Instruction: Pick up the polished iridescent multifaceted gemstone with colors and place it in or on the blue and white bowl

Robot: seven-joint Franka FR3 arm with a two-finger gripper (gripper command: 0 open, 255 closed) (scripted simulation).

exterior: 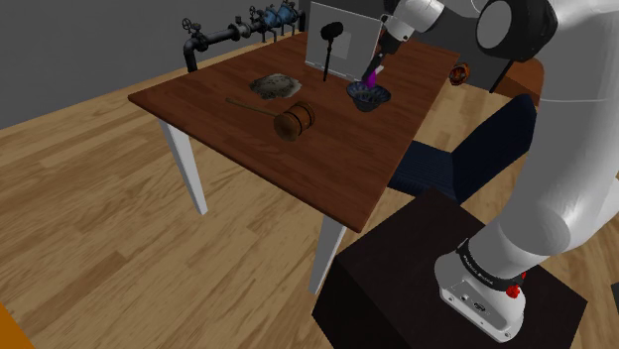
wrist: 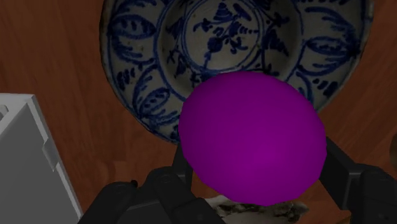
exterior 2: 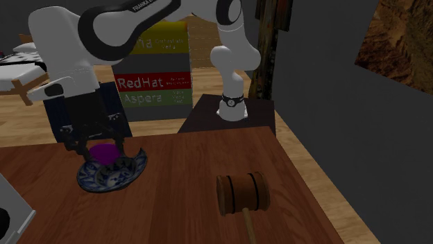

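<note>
The black gripper clasps a rounded purple gem just above the blue and white bowl at the brown table's left; a wooden mallet lies well apart, right and nearer

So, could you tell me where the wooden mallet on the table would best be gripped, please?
Probably the thin handle close to the head of the mallet, from straight above, straddling it: it lies flat on the table, while the barrel head looks wide. The pincer is shut on the purple gemstone over the bowl.
</note>
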